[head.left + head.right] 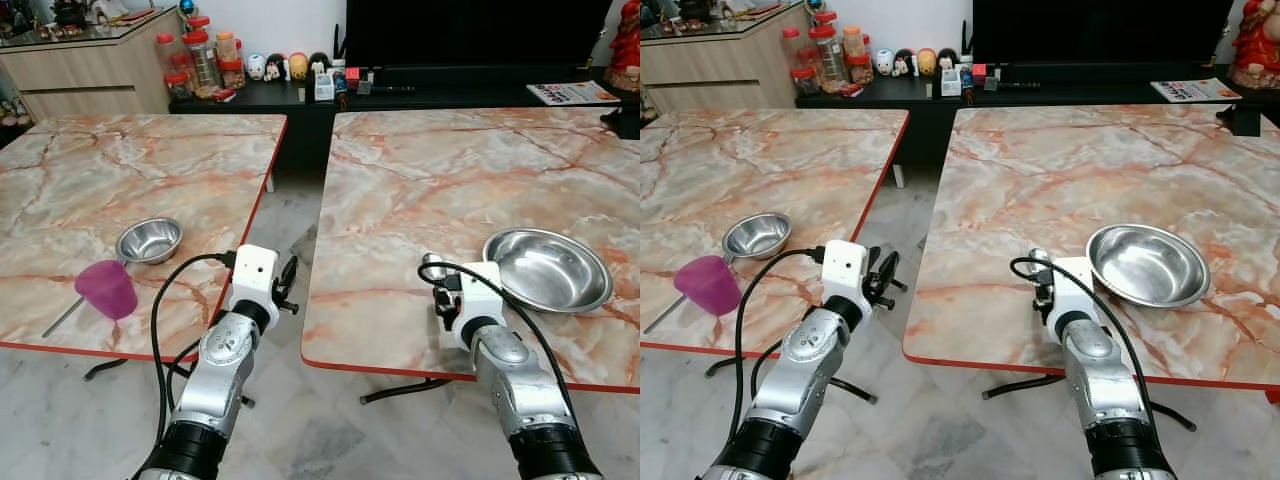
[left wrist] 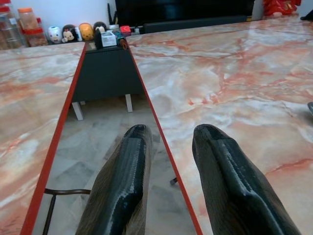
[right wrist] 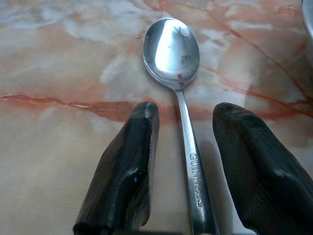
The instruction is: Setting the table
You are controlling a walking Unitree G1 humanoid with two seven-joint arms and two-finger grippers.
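Two marble-topped tables with red edges stand side by side with a strip of tiled floor between them. On the right table [image 1: 480,170] a wide steel bowl [image 1: 548,268] sits near the front edge, and nothing lies in it that I can see. On the left table [image 1: 120,180] a smaller steel bowl [image 1: 149,240] looks just as bare, and just in front of it a pink plastic cup [image 1: 107,288] lies tipped over; its inside is turned away from view. A thin grey handle [image 1: 62,318] pokes out beside the cup, its other end hidden. The right gripper [image 3: 183,166] hovers low over the right table just left of the big bowl, fingers spread to either side of a steel spoon [image 3: 172,51] lying flat, bowl-end forward; its handle runs out of sight under the wrist. The left gripper [image 2: 168,147] hangs over the gap between the tables, fingers apart, pinching nothing.
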